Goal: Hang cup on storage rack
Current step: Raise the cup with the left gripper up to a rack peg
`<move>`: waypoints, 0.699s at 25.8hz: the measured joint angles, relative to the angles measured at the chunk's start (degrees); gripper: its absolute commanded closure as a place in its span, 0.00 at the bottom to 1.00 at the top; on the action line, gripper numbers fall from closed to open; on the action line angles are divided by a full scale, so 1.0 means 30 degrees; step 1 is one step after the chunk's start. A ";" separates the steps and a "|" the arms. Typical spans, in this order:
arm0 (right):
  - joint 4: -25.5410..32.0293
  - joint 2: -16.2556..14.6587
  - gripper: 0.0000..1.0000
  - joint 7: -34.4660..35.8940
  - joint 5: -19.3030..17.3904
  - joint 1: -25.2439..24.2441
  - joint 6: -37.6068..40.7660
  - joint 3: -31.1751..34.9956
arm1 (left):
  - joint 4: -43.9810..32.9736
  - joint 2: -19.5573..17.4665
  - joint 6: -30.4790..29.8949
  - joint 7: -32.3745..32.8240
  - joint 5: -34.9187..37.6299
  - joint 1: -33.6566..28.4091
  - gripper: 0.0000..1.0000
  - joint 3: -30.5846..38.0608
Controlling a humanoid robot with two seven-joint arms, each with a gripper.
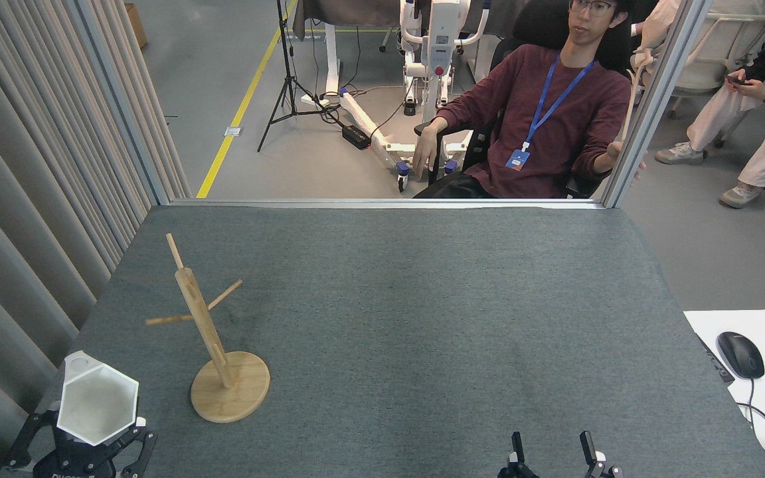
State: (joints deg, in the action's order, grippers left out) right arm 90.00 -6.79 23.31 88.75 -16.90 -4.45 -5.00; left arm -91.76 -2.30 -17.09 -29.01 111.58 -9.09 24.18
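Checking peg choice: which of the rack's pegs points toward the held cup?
The lowest left peg of the storage rack points toward the cup in the left gripper; the others angle right and upward.

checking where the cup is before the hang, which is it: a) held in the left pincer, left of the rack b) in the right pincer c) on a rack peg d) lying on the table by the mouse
a: the cup sits in the left pincer, mouth up, to the left of the rack, whose pegs are all bare.
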 measured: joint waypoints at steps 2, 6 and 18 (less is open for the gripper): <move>-0.0042 0.0003 0.02 0.0005 0.0004 0.0027 0.0001 -0.0001 | 0.0383 -0.0013 0.0103 -0.0032 0.0248 0.0453 0.90 -0.0187; -0.0078 0.0005 0.02 0.0017 0.0007 0.0061 -0.0012 -0.0021 | 0.1216 -0.0014 0.0145 -0.0037 0.0788 0.1232 0.90 -0.0507; -0.0115 0.0084 0.02 0.0169 0.0007 0.0068 0.0071 -0.0204 | 0.3244 0.0033 0.0246 -0.0071 0.2140 0.3230 0.90 -0.0978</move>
State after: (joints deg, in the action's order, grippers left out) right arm 89.66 -6.53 23.82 88.77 -16.70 -4.24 -5.61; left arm -82.02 -2.20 -16.36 -29.22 118.00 0.59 21.25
